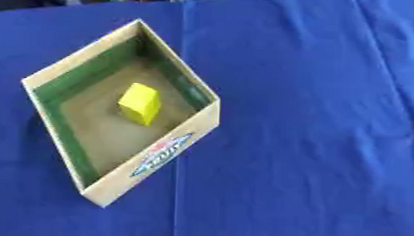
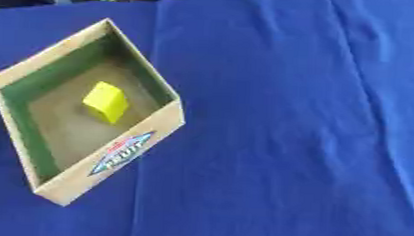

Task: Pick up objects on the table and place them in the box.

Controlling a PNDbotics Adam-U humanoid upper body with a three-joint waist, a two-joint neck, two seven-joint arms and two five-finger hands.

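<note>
An open cardboard box (image 1: 169, 147) with green inner walls sits at the left of the blue table, turned like a diamond. A yellow block (image 1: 140, 103) lies on the box's brown floor, near its middle. A blue and red label (image 1: 162, 154) marks the box's near outer wall. Neither of my hands shows in either view.
A blue cloth (image 1: 315, 124) covers the whole table, with a fold line running from top to bottom just right of the box and creases at the far right. Dark shapes show past the table's far edge at the top left.
</note>
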